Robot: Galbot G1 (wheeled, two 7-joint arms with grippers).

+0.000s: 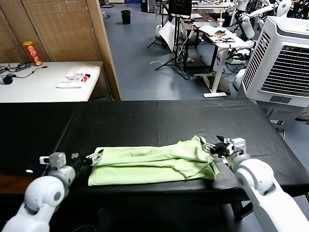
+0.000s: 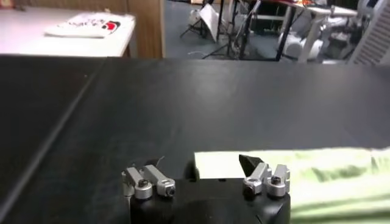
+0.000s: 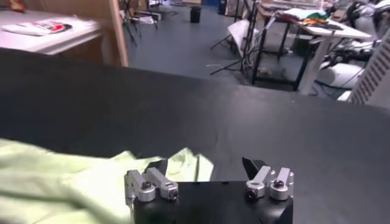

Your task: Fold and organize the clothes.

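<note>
Black tabletop (image 1: 159,118) in a lab room, white side table (image 1: 43,84) behind at left with a printed packet (image 1: 75,77) and a red can (image 1: 32,53). Pale green shirt (image 1: 154,164) folded into a long band near the front edge, bunched at its right end. Left gripper (image 1: 94,157) at the band's left end, jaws wide open, holding nothing. Right gripper (image 1: 215,146) at the bunched right end, jaws likewise spread, empty.
</note>
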